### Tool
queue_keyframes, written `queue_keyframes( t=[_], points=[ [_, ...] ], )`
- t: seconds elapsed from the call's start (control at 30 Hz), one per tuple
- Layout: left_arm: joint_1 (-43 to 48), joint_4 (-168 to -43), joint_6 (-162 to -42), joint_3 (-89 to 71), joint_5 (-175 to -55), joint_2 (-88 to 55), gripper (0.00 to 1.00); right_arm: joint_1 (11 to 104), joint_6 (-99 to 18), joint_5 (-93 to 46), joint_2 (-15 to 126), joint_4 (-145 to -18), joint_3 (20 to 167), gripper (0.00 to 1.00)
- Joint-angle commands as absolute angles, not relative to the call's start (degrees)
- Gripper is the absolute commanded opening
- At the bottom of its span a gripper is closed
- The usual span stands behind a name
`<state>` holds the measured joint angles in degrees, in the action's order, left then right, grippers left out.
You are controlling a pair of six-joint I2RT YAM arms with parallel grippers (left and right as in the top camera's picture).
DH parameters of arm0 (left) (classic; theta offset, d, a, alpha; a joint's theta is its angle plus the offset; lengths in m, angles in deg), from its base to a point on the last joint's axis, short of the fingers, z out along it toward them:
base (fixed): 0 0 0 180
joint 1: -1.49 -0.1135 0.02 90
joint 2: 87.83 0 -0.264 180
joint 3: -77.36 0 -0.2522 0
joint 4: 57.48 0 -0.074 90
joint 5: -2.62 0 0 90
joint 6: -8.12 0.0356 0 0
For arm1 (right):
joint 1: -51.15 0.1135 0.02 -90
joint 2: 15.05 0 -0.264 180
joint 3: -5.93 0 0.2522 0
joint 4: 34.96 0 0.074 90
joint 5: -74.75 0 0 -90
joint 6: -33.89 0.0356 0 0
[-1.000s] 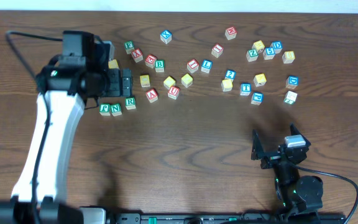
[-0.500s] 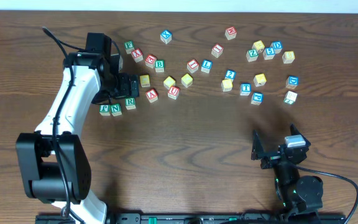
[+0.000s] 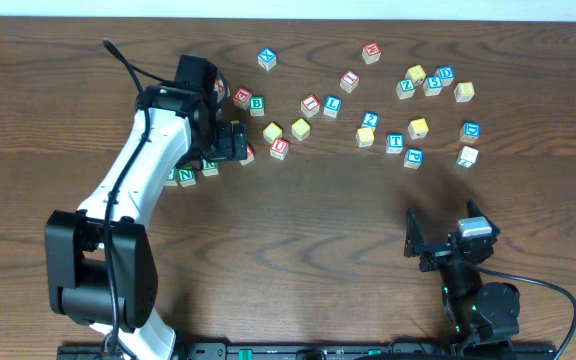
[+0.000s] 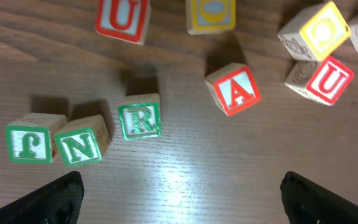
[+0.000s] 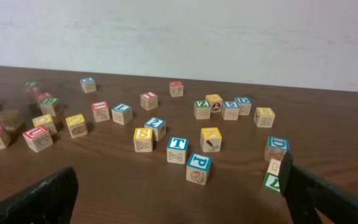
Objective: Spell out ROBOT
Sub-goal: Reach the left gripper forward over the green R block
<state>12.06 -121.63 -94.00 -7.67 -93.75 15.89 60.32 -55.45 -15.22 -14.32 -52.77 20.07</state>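
Note:
Lettered wooden blocks lie scattered on the brown table (image 3: 298,230). My left gripper (image 3: 234,141) is open and empty, above the left cluster. In the left wrist view its fingers (image 4: 179,202) frame bare wood, with the green R block (image 4: 140,118) just beyond them at left. A green N block (image 4: 82,142) and another green block (image 4: 33,138) lie beside it. A red A block (image 4: 234,90), a red U block (image 4: 325,79) and a yellow O block (image 4: 211,12) lie further off. A green B block (image 3: 257,103) and a blue T block (image 3: 395,142) lie apart. My right gripper (image 3: 436,245) is open and empty at the front right.
The right wrist view, between its open fingers (image 5: 179,199), shows the blue T block (image 5: 177,149), a blue P block (image 5: 198,168) and several more blocks towards the back wall. The left arm (image 3: 138,180) crosses the table's left part and partly covers the green blocks.
My left arm has swung to the right, and its gripper has moved from beside the green blocks to near the red A. The right arm has not moved.

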Motion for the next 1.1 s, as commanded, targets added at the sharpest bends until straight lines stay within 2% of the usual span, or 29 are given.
queue_keyframes(
  t=[0.0, 0.77, 0.87, 1.07],
  points=[
    [12.1, -120.8, -97.1, -7.0, -90.5, 15.7, 1.00, 59.8, -54.9, -14.8, -14.5, -53.0, 20.0, 0.99],
    [12.1, -116.7, -98.5, -8.2, -90.6, 24.9, 0.97, 59.8, -54.9, -14.8, -14.5, -53.0, 20.0, 0.99],
    [12.1, -116.6, -98.5, -8.2, -90.6, 24.9, 0.92, 59.8, -54.9, -14.8, -14.5, -53.0, 20.0, 0.99],
    [12.1, -116.2, -98.7, -8.2, -90.5, 24.9, 0.91, 59.8, -54.9, -14.8, -14.5, -53.0, 20.0, 0.99]
  ],
)
